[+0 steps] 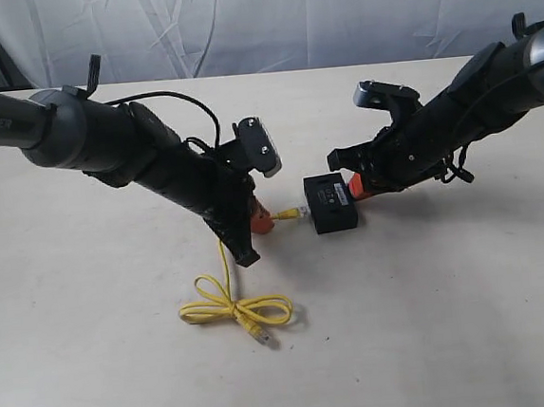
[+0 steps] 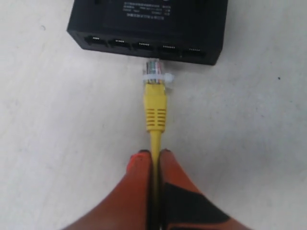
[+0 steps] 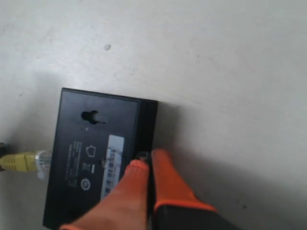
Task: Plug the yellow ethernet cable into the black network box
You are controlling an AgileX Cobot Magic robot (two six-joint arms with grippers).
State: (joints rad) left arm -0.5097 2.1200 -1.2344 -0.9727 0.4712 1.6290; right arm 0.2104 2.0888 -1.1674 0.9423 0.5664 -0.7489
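Observation:
The black network box (image 1: 333, 203) lies flat at the table's middle, its row of ports (image 2: 144, 45) facing my left gripper. My left gripper (image 2: 153, 154) is shut on the yellow ethernet cable (image 2: 155, 108), just behind the yellow boot. The clear plug (image 2: 154, 72) points at the box, and its tip touches the port face near the middle ports. Most of the plug shows outside. The rest of the cable lies in loose loops (image 1: 234, 310) on the table. My right gripper (image 3: 146, 160) is shut, its orange fingertips resting against the box's (image 3: 91, 153) far edge, opposite the ports.
The tabletop (image 1: 473, 319) is pale and bare. A white curtain (image 1: 265, 18) hangs behind the table's back edge. The cable's free plug (image 1: 258, 338) lies near the front of the loops.

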